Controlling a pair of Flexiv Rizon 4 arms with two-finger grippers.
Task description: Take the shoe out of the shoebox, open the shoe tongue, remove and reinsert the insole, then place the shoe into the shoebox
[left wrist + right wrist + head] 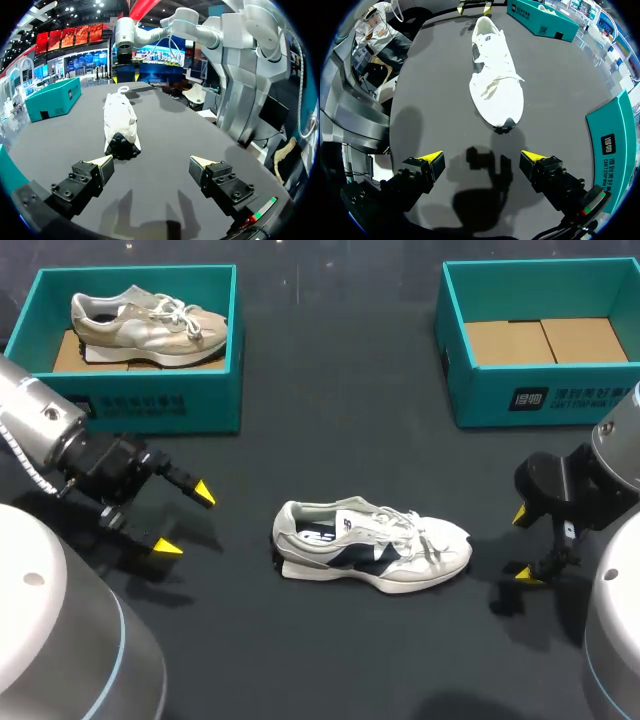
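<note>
While beige shoe (150, 325) sits in left shoebox (140, 400), white shoe (375, 545) on table (330, 420)

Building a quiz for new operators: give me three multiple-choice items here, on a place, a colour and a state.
1. What colour is the shoebox holding the beige shoe? A. teal B. red C. white
2. Where is the white shoe? A. in that shoebox B. atop the beige shoe C. on the table between left tool and right tool
3. Left tool: A. shut on shoe B. open, empty C. shut on insole
Answers: A, teal walls; C, it lies on bare tabletop; B, fingers apart, nothing between.
</note>
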